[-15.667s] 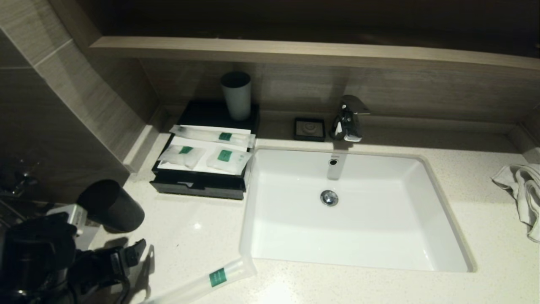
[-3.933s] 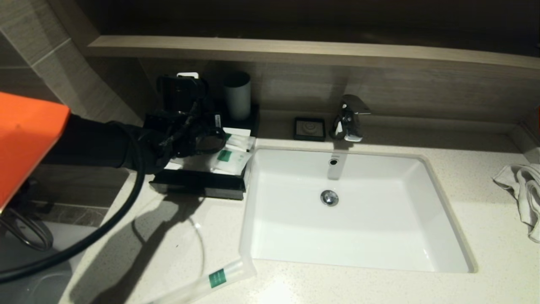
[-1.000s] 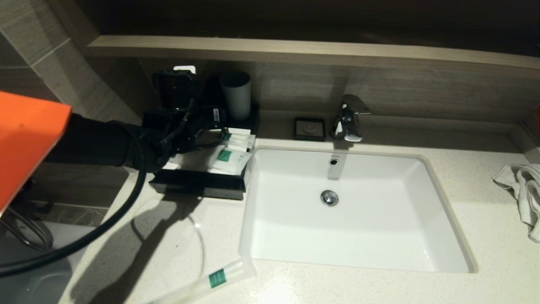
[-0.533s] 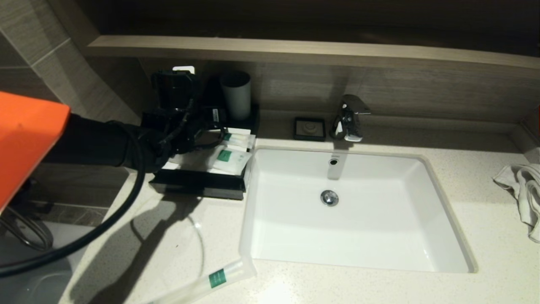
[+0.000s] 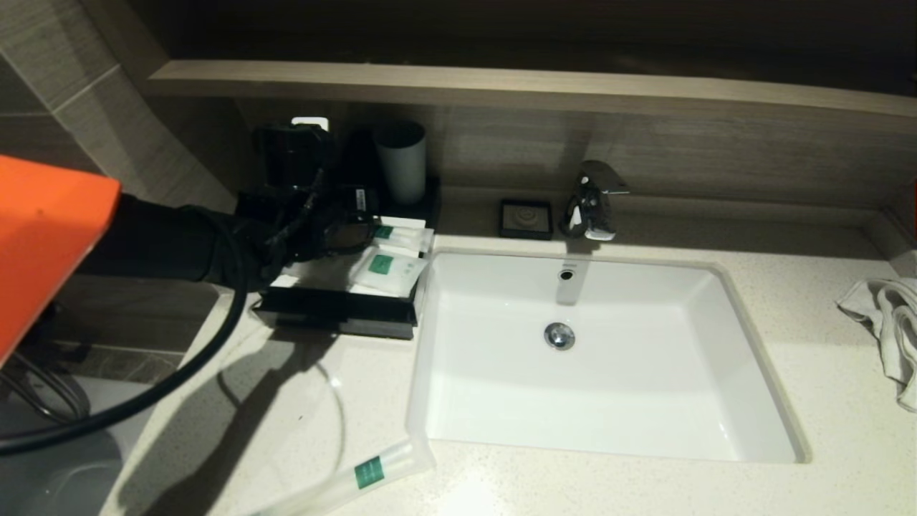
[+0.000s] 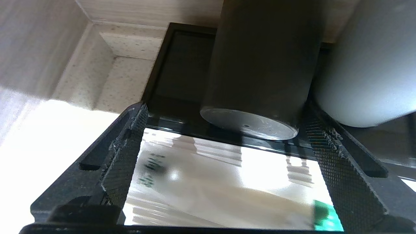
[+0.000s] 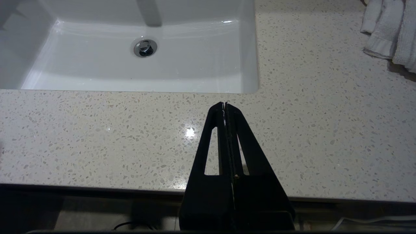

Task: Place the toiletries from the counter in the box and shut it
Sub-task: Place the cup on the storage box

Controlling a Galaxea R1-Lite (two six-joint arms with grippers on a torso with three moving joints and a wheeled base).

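My left gripper (image 5: 337, 208) is open over the black box (image 5: 337, 315) at the counter's back left. In the left wrist view its wide-apart fingers (image 6: 126, 146) frame a black tumbler (image 6: 256, 65) just beyond the tips, apart from both pads; its pale bottom shows. A frosted packet (image 6: 211, 195) lies under the gripper (image 6: 224, 109). A small pouch (image 5: 387, 269) and a long packet's end (image 5: 402, 235) lie on the box's white top; the arm hides the rest. Another long packet (image 5: 358, 473) lies on the counter (image 5: 286, 401) at the front. My right gripper (image 7: 225, 105) is shut and empty above the counter's front edge.
A grey tumbler (image 5: 401, 161) stands on the box's back part, right of the black one. The white sink (image 5: 609, 358) fills the middle, with a chrome tap (image 5: 591, 201) and a small black dish (image 5: 526, 218) behind it. A white towel (image 5: 885, 322) lies at the far right.
The black tumbler that lay on the counter's left 15.7 s ago is now at the box's back. In the last second the left gripper drew slightly back towards the near left.
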